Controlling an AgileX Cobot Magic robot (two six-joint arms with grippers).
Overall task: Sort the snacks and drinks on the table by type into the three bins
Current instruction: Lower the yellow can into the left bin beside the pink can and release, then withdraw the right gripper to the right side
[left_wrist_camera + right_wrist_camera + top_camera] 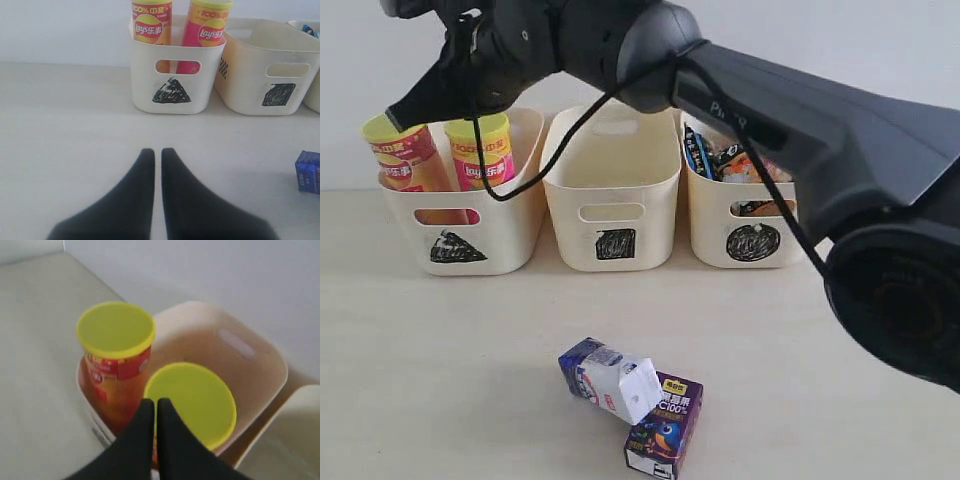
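Two Lay's chip cans stand upright in the triangle bin (pixel 455 245): the yellow one (pixel 405 155) and the pink-red one (pixel 482 150), both with lime lids. The square bin (pixel 613 240) looks empty. In the circle bin (pixel 752 243) are the blue-black bag (pixel 698 150) and the orange bag (pixel 745 165). The gable-top carton (pixel 610 378) lies against the parrot juice box (pixel 665 425) on the front of the table. My right gripper (pixel 156 402) is shut and empty, hovering just above the cans (pixel 116 330). My left gripper (pixel 157 151) is shut, well above bare table, facing the triangle bin (pixel 170 92).
My right arm (pixel 770 110) stretches from the right across all three bins to the far left. The left wrist view catches the square bin (pixel 277 95) and a corner of the blue carton (pixel 307 171). A white wall stands behind the bins.
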